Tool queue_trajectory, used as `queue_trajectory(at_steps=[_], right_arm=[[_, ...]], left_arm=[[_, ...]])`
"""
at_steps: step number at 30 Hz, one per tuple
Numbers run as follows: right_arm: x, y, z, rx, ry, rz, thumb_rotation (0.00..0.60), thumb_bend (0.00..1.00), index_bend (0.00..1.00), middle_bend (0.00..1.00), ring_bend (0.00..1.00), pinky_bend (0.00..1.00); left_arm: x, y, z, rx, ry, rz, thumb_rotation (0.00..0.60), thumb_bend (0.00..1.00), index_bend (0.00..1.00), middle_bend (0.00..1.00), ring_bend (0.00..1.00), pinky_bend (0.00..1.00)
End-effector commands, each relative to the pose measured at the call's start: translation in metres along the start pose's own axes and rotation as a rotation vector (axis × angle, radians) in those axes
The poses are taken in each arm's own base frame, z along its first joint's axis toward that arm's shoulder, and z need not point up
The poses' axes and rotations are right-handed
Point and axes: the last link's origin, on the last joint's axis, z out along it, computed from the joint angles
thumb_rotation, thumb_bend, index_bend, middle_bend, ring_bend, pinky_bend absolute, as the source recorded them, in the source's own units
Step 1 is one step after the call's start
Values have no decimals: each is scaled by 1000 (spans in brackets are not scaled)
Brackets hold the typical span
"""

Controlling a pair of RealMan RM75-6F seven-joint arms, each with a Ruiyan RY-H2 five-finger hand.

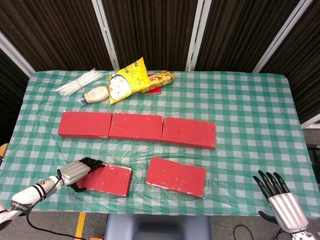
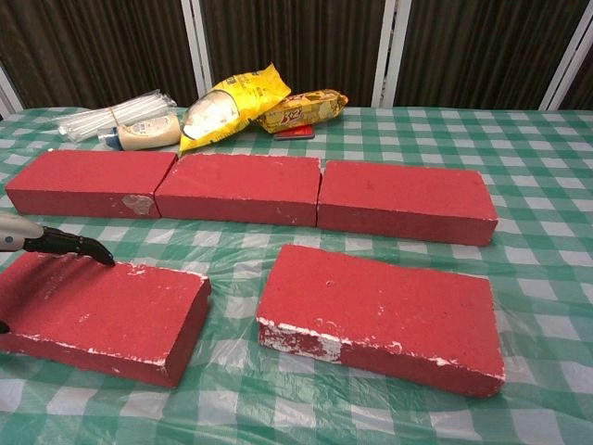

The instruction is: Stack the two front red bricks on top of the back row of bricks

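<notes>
Three red bricks form the back row [image 1: 136, 127] [image 2: 239, 185] across the green checked table. The front left red brick [image 1: 107, 179] [image 2: 102, 311] lies flat near the table's front edge. My left hand [image 1: 75, 172] grips its left end, with the dark fingers [image 2: 65, 247] over the top far edge and the thumb low at the front. The front right red brick [image 1: 176, 176] [image 2: 380, 311] lies untouched beside it. My right hand [image 1: 277, 200] hovers off the table's front right corner, fingers spread and holding nothing.
At the back of the table lie a yellow snack bag [image 1: 127, 80], a biscuit packet [image 1: 160, 79], a small squeeze bottle [image 1: 95, 95] and a bundle of clear straws [image 1: 77, 82]. A thin plastic sheet covers the cloth under the bricks.
</notes>
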Motion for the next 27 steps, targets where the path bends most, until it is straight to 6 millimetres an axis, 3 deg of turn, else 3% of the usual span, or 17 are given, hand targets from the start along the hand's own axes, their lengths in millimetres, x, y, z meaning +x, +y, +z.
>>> queue_trajectory(at_steps=[1, 27], right_arm=[[0, 0, 0, 1, 0, 0, 600, 173, 0, 0, 0, 0], [0, -2, 3, 6, -3, 4, 600, 172, 0, 0, 0, 0]], left_arm=[[-4, 0, -1, 1, -2, 10, 600, 304, 0, 0, 0, 0], [-23, 9, -5, -7, -26, 73, 600, 304, 0, 0, 0, 0]])
